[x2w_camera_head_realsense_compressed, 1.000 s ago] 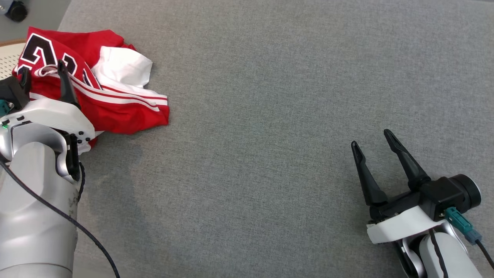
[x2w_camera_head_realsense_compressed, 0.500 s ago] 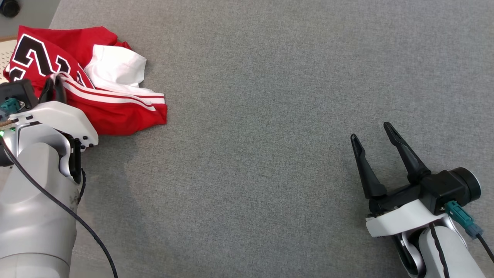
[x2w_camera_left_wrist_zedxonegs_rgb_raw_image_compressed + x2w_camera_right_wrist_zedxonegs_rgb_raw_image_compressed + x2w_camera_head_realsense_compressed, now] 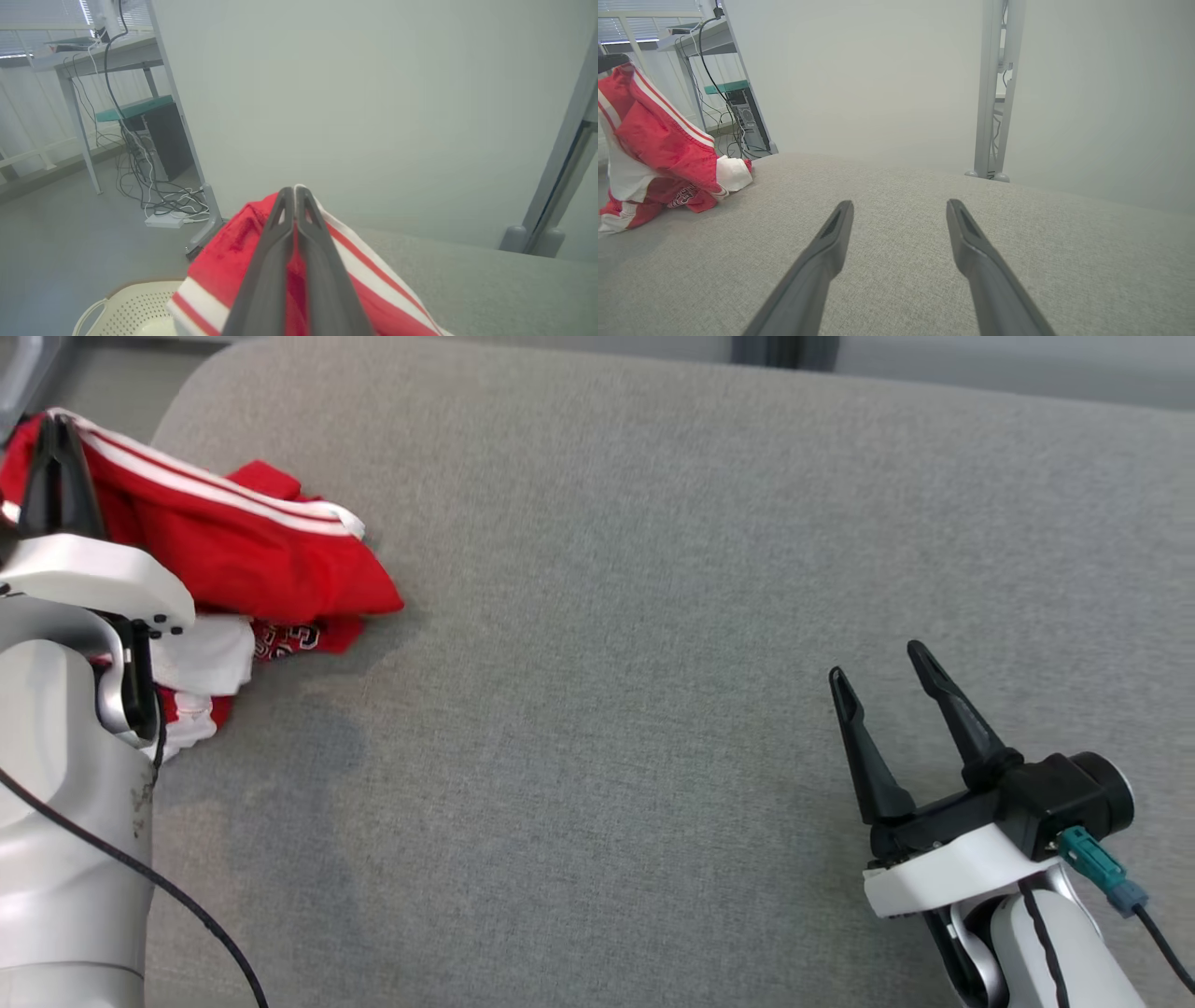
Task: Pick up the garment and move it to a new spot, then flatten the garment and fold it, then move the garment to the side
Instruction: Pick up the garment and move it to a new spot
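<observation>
At cushion's (image 3: 653, 616) left edge, raised left fingers (image 3: 58, 476) pinch hanging garment (image 3: 233, 551); right fingers (image 3: 861, 747) splayed wide, hovering low.

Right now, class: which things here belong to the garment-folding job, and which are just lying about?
Job: red garment; left hand, shut on it; right hand, open; grey padded surface.
Lying about: cream basket; floor cables; desk.
</observation>
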